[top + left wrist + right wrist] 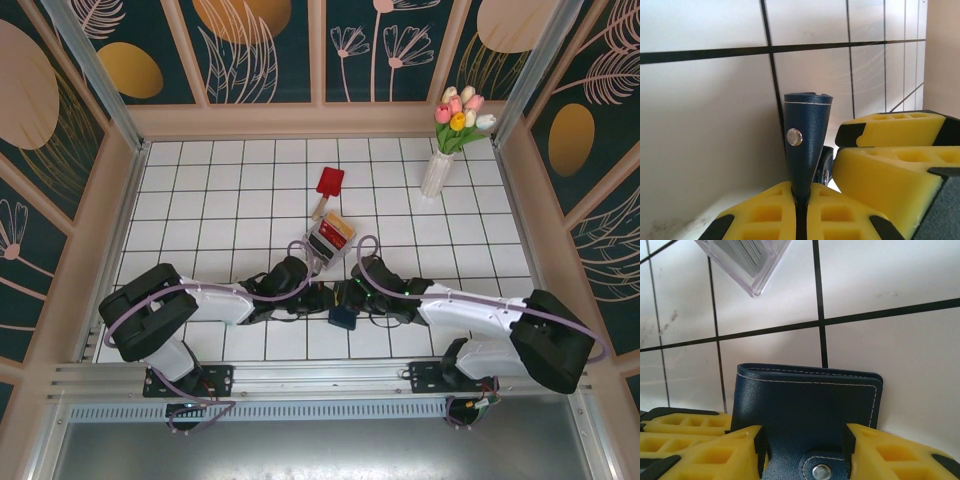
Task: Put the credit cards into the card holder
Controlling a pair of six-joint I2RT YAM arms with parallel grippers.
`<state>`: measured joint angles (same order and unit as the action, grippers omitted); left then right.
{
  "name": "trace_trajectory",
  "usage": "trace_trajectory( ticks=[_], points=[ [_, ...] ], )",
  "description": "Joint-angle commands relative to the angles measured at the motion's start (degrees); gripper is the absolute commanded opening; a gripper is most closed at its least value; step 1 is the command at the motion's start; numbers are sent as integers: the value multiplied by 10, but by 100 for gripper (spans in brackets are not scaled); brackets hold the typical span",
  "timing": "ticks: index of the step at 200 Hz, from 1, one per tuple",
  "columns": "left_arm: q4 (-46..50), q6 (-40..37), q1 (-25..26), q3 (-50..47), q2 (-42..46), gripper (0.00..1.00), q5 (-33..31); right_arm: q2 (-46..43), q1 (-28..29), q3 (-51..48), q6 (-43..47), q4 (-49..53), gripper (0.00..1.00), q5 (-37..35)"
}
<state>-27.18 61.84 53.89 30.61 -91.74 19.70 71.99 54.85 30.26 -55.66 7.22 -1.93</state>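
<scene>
The card holder (343, 316) stands on edge, folded, at the near middle of the counter (230, 190), between the two arms. In the left wrist view, the left tool (801, 192) is pressed together on the holder's lower edge and pinches it upright. The right tool (802, 435) is spread, one finger on each side of the snap tab, and grips nothing that we can see.

We judge the task barely begun. The credit cards (334, 232), red and yellow-orange, lie in the clear plastic box (320, 245) just beyond the arms. The holder must first be opened, then each card fetched and slotted.

The holder's slots are hidden. We cannot tell whether the snap is fastened, nor count the cards. The box is cut off at the top of the right wrist view.
</scene>
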Motion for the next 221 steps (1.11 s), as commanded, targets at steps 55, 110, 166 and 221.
trace_trajectory(
  ticks=[55, 110, 166, 221],
  points=[
    [-55, 16, 2, 0, 31, 0, -18, 26, 22, 6, -4, 86, 47, -26],
    [-74, 11, 2, -4, 42, 0, 5, 30, 23, 24, 45, 46, 50, 23],
    [-53, 12, 2, -13, 78, 0, -38, 74, 42, 60, 44, 167, 25, -31],
    [-35, 23, -6, -42, 113, 0, -81, 54, 41, 34, 49, 206, 16, -51]
  ],
)
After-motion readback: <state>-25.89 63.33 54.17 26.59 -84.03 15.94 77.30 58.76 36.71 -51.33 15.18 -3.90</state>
